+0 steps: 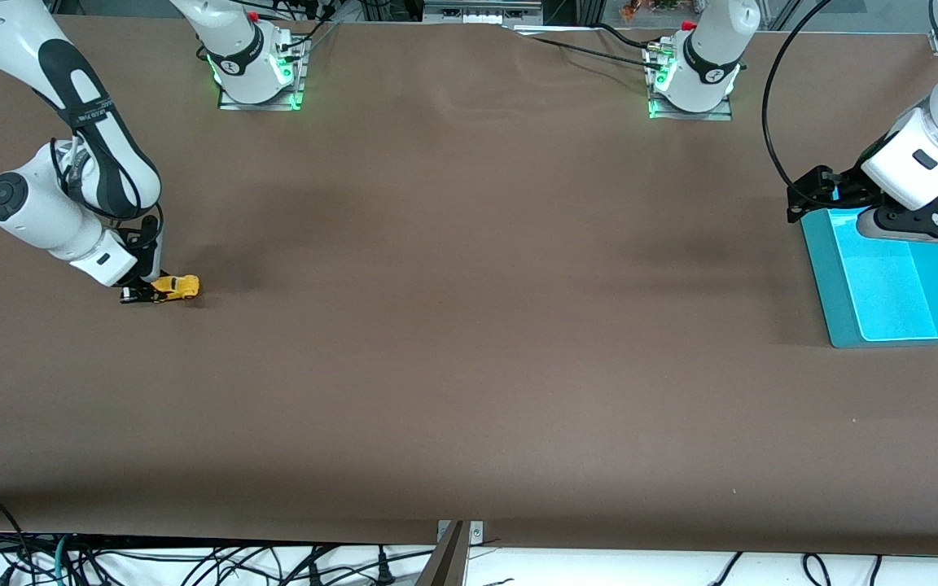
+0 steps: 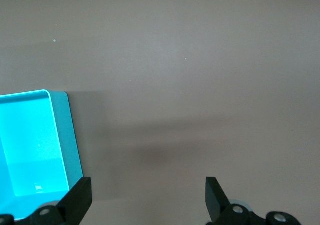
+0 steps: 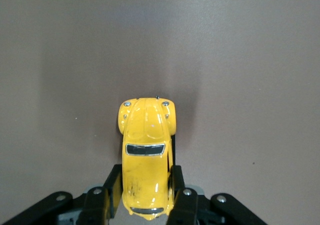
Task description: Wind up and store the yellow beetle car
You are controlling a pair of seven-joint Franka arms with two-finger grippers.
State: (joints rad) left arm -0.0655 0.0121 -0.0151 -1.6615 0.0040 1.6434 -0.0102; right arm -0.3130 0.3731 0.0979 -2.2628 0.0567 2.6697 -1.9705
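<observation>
Near the right arm's edge of the brown table (image 1: 469, 325), the right gripper (image 3: 145, 197) pinches the small glossy yellow beetle car (image 1: 175, 286) on the surface; winding seems underway, storing remains. The left gripper (image 2: 147, 197) waits, spread wide, over the turquoise plastic bin (image 1: 839, 285)

I see even, fairly bright overhead light on the table (image 1: 469, 325), with soft, diffuse shadows under both arms. The bin (image 1: 892, 285) glows almost overexposed. The car (image 3: 146, 155) is sharp, with mild sheen on its roof.
</observation>
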